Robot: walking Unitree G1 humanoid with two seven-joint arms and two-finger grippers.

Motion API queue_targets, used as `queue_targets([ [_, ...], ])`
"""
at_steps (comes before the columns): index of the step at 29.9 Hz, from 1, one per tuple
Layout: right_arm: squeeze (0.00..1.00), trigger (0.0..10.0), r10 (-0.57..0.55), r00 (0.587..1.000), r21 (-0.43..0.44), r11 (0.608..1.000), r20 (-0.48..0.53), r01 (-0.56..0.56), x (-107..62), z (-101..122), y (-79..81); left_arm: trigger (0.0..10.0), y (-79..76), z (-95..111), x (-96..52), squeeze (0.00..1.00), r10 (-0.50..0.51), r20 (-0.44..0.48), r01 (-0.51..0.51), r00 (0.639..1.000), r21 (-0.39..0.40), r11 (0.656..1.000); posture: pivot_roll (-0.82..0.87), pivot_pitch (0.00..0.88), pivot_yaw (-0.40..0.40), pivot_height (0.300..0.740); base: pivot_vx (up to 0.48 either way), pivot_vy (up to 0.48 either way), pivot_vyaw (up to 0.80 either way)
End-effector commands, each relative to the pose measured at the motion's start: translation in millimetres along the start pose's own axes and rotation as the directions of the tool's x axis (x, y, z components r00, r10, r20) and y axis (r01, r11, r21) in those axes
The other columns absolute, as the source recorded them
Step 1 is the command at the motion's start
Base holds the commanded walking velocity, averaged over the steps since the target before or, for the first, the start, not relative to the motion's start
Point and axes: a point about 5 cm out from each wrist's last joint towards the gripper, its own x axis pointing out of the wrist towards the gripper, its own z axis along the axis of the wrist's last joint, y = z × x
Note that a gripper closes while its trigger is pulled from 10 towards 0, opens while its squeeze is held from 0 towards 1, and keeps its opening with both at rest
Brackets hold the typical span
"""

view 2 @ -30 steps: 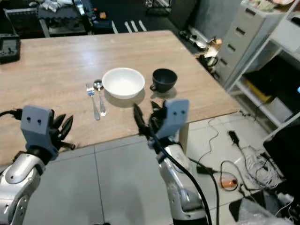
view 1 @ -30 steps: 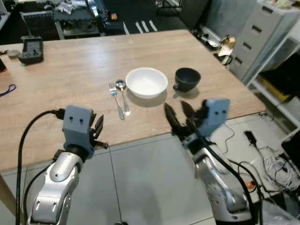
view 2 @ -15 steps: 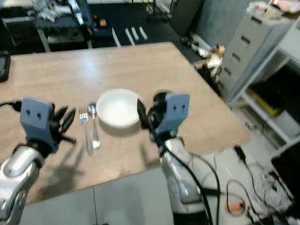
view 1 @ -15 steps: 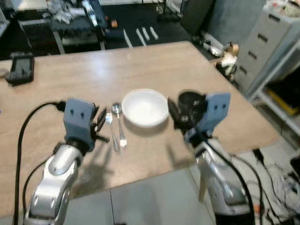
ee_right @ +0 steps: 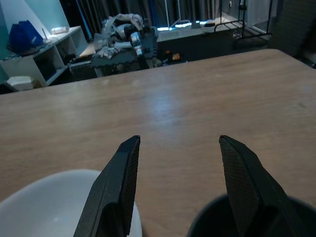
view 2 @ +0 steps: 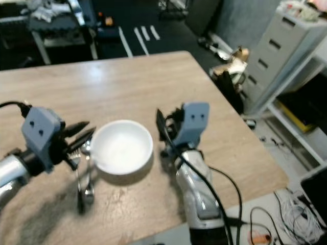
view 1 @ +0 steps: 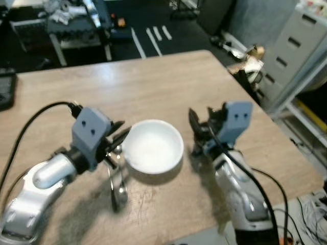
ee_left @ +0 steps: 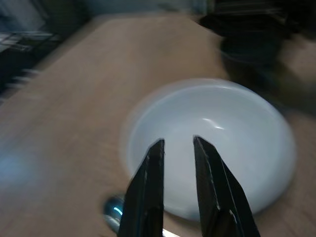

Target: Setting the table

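A white bowl (view 1: 152, 145) sits on the wooden table (view 1: 153, 76). A fork and spoon (view 1: 116, 184) lie just left of it. My left gripper (view 1: 121, 137) hovers at the bowl's left rim, open by a narrow gap; in the left wrist view its fingers (ee_left: 148, 187) point over the bowl (ee_left: 232, 143), with the spoon's head (ee_left: 114, 215) below them. My right gripper (view 1: 202, 122) is wide open to the right of the bowl. A dark cup (ee_right: 212, 224) lies under its fingers (ee_right: 242, 182), mostly hidden in the eye views.
The table's right edge (view 1: 276, 127) is close to my right arm. A grey drawer cabinet (view 1: 301, 41) stands beyond it, and cables (view 1: 311, 204) lie on the floor. A black device (view 1: 5, 92) sits at the table's far left.
The camera has come closer to the table. Both grippers have moved forward over it, the left to the bowl's rim and the right over the dark cup.
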Motion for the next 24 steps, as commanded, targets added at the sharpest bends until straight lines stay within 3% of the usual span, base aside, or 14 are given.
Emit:
queue_targets([
  [1,0.00,10.0,-0.027,0.999,-0.005,1.000,-0.021,0.027,-2.9,-4,-5.4,10.0,-15.2,3,-6.3,0.00,-0.153,-0.005,0.153,0.988,0.000,0.988,0.03,0.053,0.048,0.740,0.000,0.000,0.00],
  [7,0.00,10.0,-0.033,0.999,-0.006,0.999,-0.025,0.033,-3.8,-5,-7.0,10.0,-15.3,0,-15.8,0.00,-0.221,-0.046,0.222,0.974,0.025,0.975,0.04,0.060,0.047,0.740,0.000,0.000,0.00],
  [8,0.00,10.0,-0.035,0.999,-0.005,0.999,-0.028,0.035,-4.4,-5,-7.3,10.0,-9.7,-4,-17.7,0.68,-0.217,-0.069,0.220,0.974,0.037,0.975,0.04,0.065,0.045,0.740,0.000,0.000,0.00],
  [9,0.00,10.0,-0.036,0.999,-0.004,0.999,-0.030,0.035,-4.8,-6,-7.8,10.0,-4.3,-7,-18.6,1.00,-0.211,-0.090,0.216,0.973,0.051,0.975,0.04,0.068,0.043,0.740,0.000,0.000,0.00],
  [13,0.00,10.0,-0.033,0.999,0.006,0.999,-0.033,0.033,-5.6,-6,-8.1,10.0,5.8,-15,-15.3,1.00,-0.207,-0.134,0.223,0.969,0.123,0.967,0.04,0.077,0.040,0.740,0.000,0.000,0.00],
  [15,0.00,10.0,-0.002,1.000,0.048,0.999,-0.029,0.004,-6.7,-3,-7.6,10.0,12.4,-23,-5.5,1.00,-0.223,-0.177,0.257,0.959,0.197,0.946,0.04,0.085,0.037,0.740,0.000,0.000,0.00],
  [20,0.00,10.0,0.036,0.999,0.071,0.997,-0.010,-0.035,-7.5,3,-5.9,10.0,19.1,-26,8.3,1.00,-0.239,-0.169,0.271,0.956,0.206,0.940,0.03,0.094,0.035,0.740,0.000,0.000,0.00],
  [24,0.00,10.0,0.048,0.999,0.076,0.996,-0.001,-0.048,-6.1,6,-4.4,10.0,23.8,-29,19.5,1.00,-0.295,-0.181,0.332,0.938,0.232,0.914,0.02,0.102,0.034,0.740,0.000,0.000,0.00],
])
